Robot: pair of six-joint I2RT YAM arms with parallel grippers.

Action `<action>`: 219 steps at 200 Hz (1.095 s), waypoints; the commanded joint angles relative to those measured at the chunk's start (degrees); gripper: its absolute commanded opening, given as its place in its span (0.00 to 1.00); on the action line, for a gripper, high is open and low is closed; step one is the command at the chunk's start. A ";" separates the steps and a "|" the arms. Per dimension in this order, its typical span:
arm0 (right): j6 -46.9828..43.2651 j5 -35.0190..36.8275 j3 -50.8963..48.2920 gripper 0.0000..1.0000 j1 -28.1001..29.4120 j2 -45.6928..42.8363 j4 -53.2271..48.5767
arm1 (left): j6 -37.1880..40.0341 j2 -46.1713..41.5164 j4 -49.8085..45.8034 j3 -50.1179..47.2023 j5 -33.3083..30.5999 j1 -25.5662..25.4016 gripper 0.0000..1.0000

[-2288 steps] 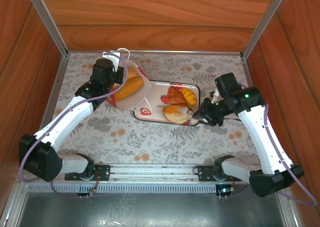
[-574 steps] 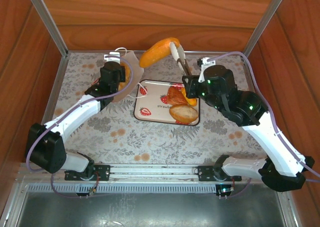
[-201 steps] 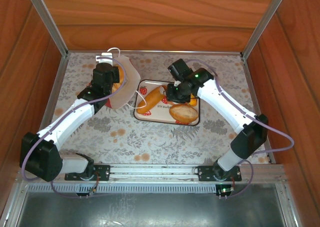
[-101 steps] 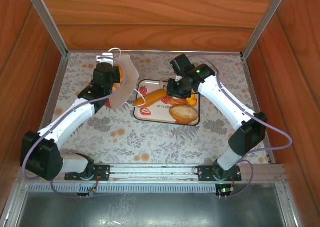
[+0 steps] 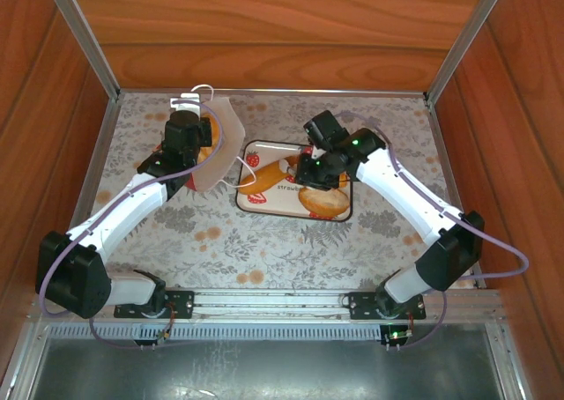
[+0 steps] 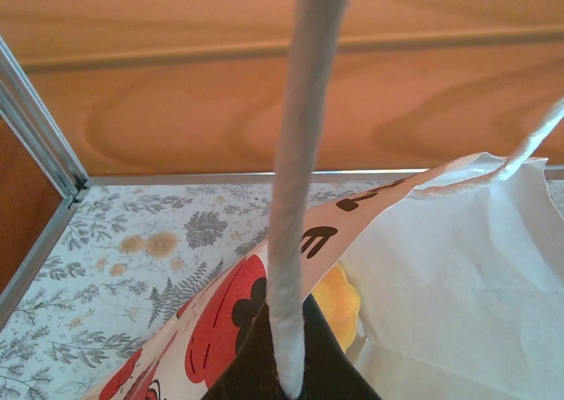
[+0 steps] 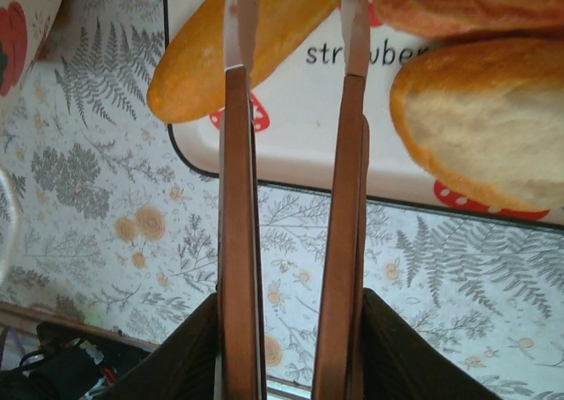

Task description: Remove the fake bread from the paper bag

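My worry is the paper bag (image 5: pixel 225 149), held up at the far left with orange bread (image 6: pixel 339 303) inside. If the left gripper (image 6: pixel 286 378), clamped shut on its rim beside the cord handle, slips, the mouth sags closed, and the long loaf (image 5: pixel 263 174), lying on the tray (image 5: pixel 280 197) with its left end overhanging the edge, could roll off. I read the right gripper (image 7: pixel 295 30) as partly open, over that loaf's right end.
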 commanded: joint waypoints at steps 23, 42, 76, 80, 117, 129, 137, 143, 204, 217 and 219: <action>3.30 -2.25 -3.13 0.32 2.17 -1.00 2.23 | -0.80 -1.04 0.18 -0.56 0.70 0.36 0.00; 3.71 -2.82 -4.56 0.29 2.42 -0.69 2.73 | -0.98 -1.04 0.14 -0.58 0.68 0.38 0.00; 3.36 -2.62 -4.93 0.27 2.53 1.24 2.76 | -1.08 -1.24 0.18 -0.83 0.68 0.37 0.00; 3.28 -2.42 -4.89 0.27 2.52 1.47 2.76 | -1.07 -1.30 0.18 -0.83 0.69 0.36 0.00; 2.68 0.42 -2.82 0.26 2.36 3.72 2.77 | -1.07 -1.47 0.18 -0.83 0.70 0.36 0.00; 2.19 1.19 -1.52 0.26 2.35 4.45 2.54 | -1.08 -1.46 0.18 -0.85 0.68 0.36 0.00; 1.79 1.62 -0.49 0.26 2.35 4.92 2.43 | -1.06 -1.48 0.18 -0.89 0.69 0.36 0.00; 1.46 1.95 0.27 0.26 2.35 5.21 2.36 | -1.06 -1.42 0.18 -0.87 0.74 0.36 0.00; 0.02 3.03 4.51 0.27 2.18 7.15 2.03 | -1.09 -1.62 0.19 -1.07 0.78 0.36 0.00; 0.06 3.19 4.54 0.27 2.01 7.23 2.27 | -1.15 -1.59 0.18 -1.07 0.77 0.36 0.00; 0.05 3.19 4.52 0.27 1.94 7.25 2.37 | -1.15 -1.57 0.18 -1.05 0.77 0.36 0.00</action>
